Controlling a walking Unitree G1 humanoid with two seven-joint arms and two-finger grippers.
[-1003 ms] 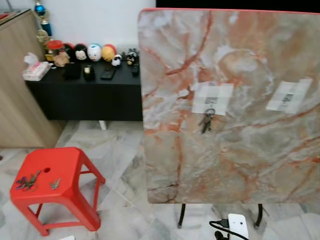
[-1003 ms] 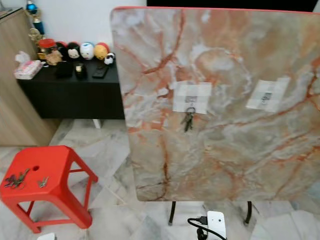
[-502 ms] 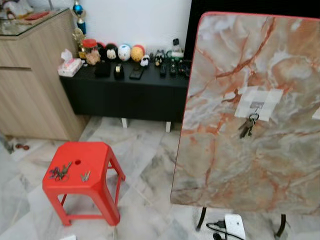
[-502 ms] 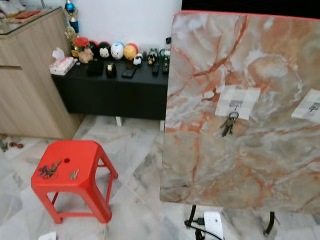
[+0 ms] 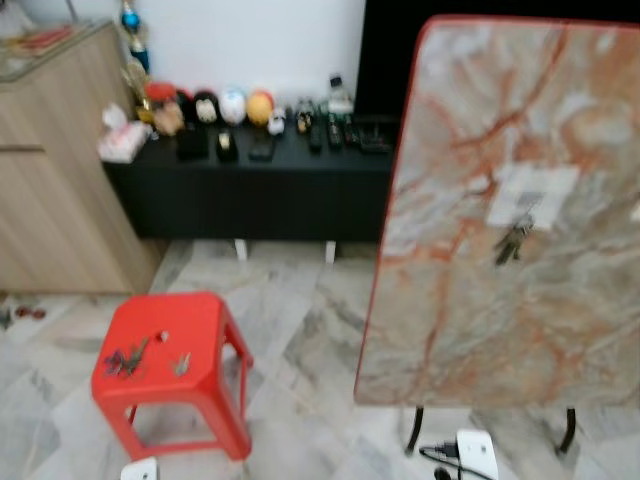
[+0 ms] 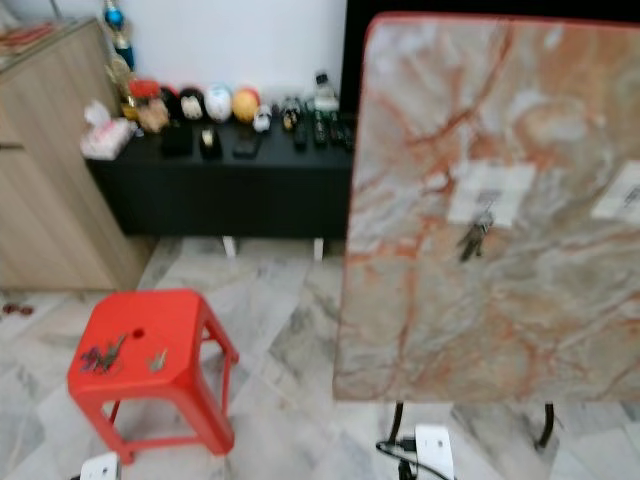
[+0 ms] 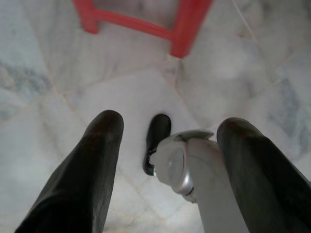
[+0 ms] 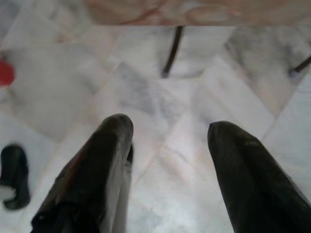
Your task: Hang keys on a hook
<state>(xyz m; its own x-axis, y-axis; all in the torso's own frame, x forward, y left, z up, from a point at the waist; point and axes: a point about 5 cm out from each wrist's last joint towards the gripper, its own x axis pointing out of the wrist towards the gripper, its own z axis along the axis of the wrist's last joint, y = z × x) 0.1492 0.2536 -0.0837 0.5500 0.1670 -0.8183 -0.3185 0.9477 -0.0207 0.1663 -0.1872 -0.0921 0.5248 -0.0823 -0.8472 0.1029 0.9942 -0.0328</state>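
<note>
A bunch of keys [image 5: 513,241] hangs from a hook on a white patch [image 5: 531,195] on the upright marble-patterned board [image 5: 500,310] at the right. On the red stool [image 5: 170,375] at the lower left lie a key bunch [image 5: 125,359] and a second, smaller bunch [image 5: 181,364]. My left gripper [image 7: 170,145] hangs open above the marble floor near the stool's legs, with nothing between its fingers. My right gripper [image 8: 167,141] is open too, pointing down at the floor beside the board's black legs [image 8: 172,51].
A black low cabinet [image 5: 250,185] with toy figures and remotes stands against the far wall. A wooden cupboard [image 5: 50,170] is at the left. A white power strip with a black cable [image 5: 470,455] lies on the floor under the board.
The camera has kept shifting, so the board sits a little further right and the stool slightly lower; the picture is blurred. Keys on the hook and on the stool have not moved.
</note>
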